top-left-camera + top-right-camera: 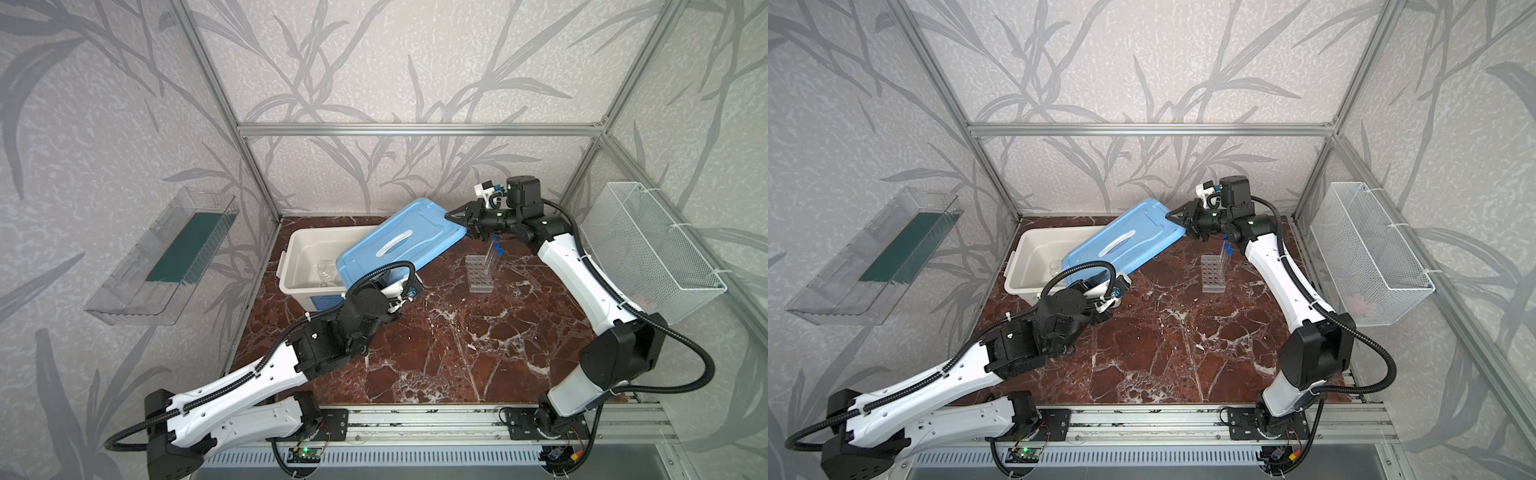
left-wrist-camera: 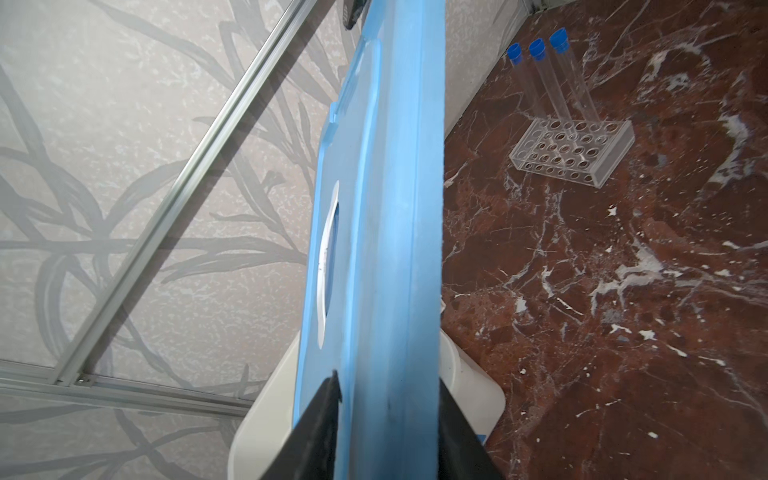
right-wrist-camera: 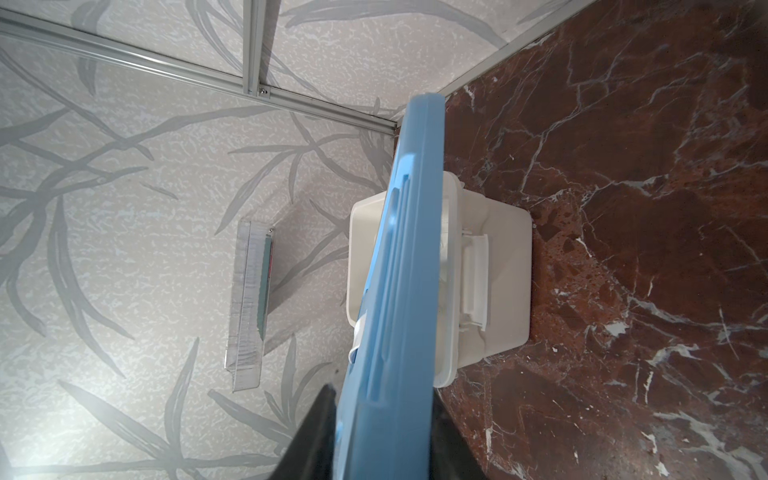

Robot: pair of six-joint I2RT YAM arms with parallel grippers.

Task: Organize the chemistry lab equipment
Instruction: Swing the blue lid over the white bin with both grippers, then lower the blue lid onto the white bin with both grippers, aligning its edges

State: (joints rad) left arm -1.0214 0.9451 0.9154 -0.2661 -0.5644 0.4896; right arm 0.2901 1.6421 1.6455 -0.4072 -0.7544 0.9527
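Observation:
A blue lid (image 1: 399, 241) hangs tilted over the white tub (image 1: 299, 253), its far corner raised. My right gripper (image 3: 382, 392) is closing on that raised corner; it shows in both top views (image 1: 455, 216) (image 1: 1177, 216). My left gripper (image 2: 388, 382) straddles the lid's near edge, one finger on each side; I cannot tell whether it presses. Three blue-capped test tubes (image 1: 494, 253) (image 2: 557, 83) stand in the clear grid rack (image 1: 478, 274) (image 2: 573, 153) to the right of the lid. Clear glass vessels (image 1: 326, 270) lie in the tub. The small white dish and tweezers are hidden.
A white wire basket (image 1: 652, 249) hangs on the right wall and a clear shelf (image 1: 166, 257) with a green pad on the left wall. Aluminium frame posts stand at the back corners. The brown marble tabletop (image 1: 457, 353) stretches in front of the tub and rack.

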